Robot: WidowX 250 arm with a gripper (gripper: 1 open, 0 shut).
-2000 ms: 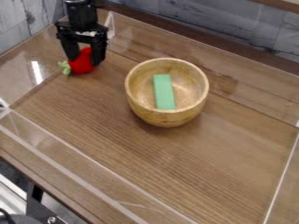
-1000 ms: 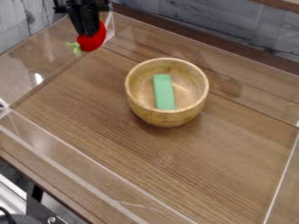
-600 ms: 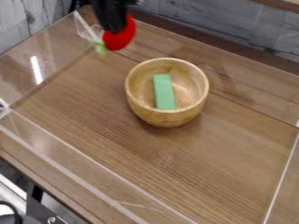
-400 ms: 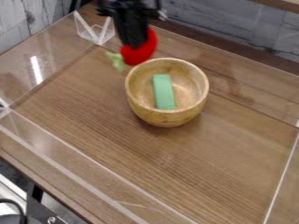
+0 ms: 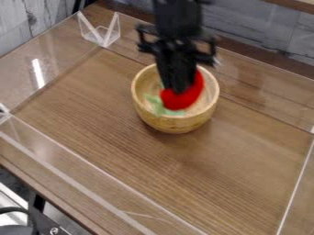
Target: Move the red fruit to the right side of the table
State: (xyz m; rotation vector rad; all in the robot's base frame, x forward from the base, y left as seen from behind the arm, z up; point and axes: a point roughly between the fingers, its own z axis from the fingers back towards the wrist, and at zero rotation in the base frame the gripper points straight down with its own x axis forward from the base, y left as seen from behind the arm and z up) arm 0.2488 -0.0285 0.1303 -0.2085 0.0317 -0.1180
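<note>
The red fruit (image 5: 183, 92) is up in the air, a small bright red roundish shape with a touch of green showing at its lower left, pinched between the dark fingers of the gripper (image 5: 182, 84), which is clamped tight on it from above. The black arm drops almost straight down from the top of the frame, a bit blurred. Fruit and gripper hang right over the wooden bowl (image 5: 175, 117), a round light-wood dish sitting near the middle of the table (image 5: 135, 174); the fruit covers part of the bowl's inside, so only a sliver of something pale green peeks out at the left of the hollow, and I cannot tell whether the fruit touches anything in there. The brown wood-grain top stretches wide and bare in front of the bowl and off to the right of it, all the way to the clear acrylic wall (image 5: 299, 188) that rises along the right edge. Another clear wall runs along the near left edge, and one more along the far left side, where light glints off a folded corner piece. Behind the table is a grey backdrop.
</note>
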